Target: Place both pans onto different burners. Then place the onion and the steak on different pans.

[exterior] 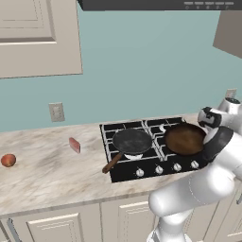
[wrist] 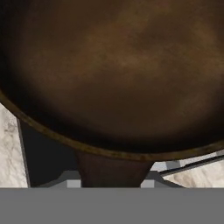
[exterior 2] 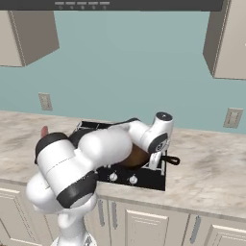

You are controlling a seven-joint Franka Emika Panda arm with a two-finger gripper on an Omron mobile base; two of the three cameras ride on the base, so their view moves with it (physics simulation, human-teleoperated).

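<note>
The reddish-brown pan (exterior: 184, 138) sits over the right side of the black cooktop (exterior: 124, 176); whether it rests on the grate I cannot tell. My gripper (exterior: 206, 125) is at its right rim. In the hand view the gripper (wrist: 111, 181) is shut on the pan's stubby handle (wrist: 111, 168), with the brown pan (wrist: 113, 65) spreading above it. The black pan (exterior: 132, 141) lies on the left burners, its wooden handle (exterior: 112, 163) pointing front-left. On the counter to the left lie the pink steak (exterior: 74, 144) and, farther left, the orange onion (exterior: 8, 160).
Silver knobs (exterior: 158, 170) line the cooktop's front edge. A wall outlet (exterior: 56, 112) sits above the marble counter (exterior: 42, 175), and upper cabinets (exterior: 38, 38) hang overhead. My arm's bulk (exterior 2: 86, 158) blocks most of the cooktop in the right base view.
</note>
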